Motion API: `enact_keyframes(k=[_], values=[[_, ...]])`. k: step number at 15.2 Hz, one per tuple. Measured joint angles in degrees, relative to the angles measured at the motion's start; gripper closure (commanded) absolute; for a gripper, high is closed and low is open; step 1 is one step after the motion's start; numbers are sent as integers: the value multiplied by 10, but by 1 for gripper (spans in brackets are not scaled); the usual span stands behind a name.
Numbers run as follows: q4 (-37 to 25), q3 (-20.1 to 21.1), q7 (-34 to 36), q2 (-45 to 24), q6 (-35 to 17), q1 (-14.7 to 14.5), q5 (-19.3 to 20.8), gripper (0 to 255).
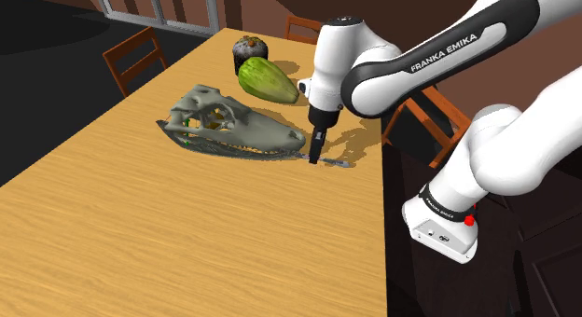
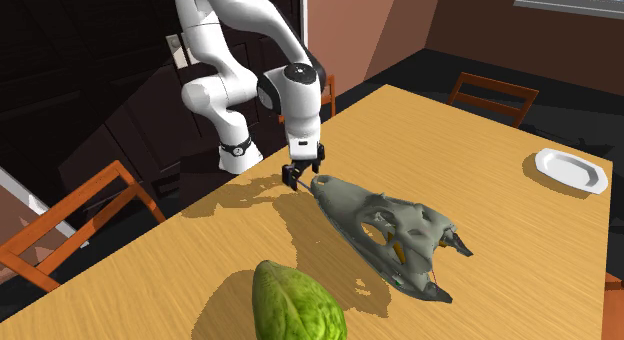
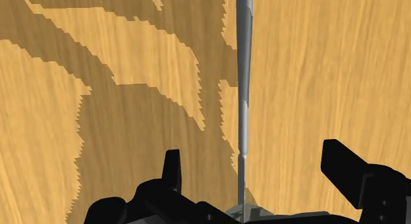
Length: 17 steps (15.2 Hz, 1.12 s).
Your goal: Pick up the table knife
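Note:
The table knife [image 3: 244, 91] is a slim grey piece lying flat on the wooden table [image 1: 187, 241], close to the snout of a grey-green animal skull [image 1: 228, 127]. In the shoulder view the knife [image 1: 336, 162] shows as a thin sliver by the table's right edge. My black gripper [image 1: 315, 157] points straight down over it, low above the table. In the wrist view the gripper [image 3: 257, 167] is open. The knife runs lengthwise between the two fingers, nearer one finger [image 3: 172, 170], and neither touches it. The second exterior view shows the gripper [image 2: 297, 178] beside the skull's snout [image 2: 330, 191].
A green oval fruit [image 1: 266, 79] and a dark round object [image 1: 250, 50] sit behind the skull. A white plate [image 2: 570, 170] lies far across the table. Wooden chairs [image 1: 135, 56] stand around the table, one [image 1: 424, 115] by its edge near the arm.

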<state>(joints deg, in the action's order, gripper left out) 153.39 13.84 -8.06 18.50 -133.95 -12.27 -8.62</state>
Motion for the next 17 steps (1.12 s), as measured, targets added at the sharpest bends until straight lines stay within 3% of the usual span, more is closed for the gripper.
enact_keyframes(k=[4,5,17], values=[[10,4,2,-27,-37,1,2,0],[12,4,2,-30,-41,1,2,255],[9,4,2,-24,-34,1,1,255]])
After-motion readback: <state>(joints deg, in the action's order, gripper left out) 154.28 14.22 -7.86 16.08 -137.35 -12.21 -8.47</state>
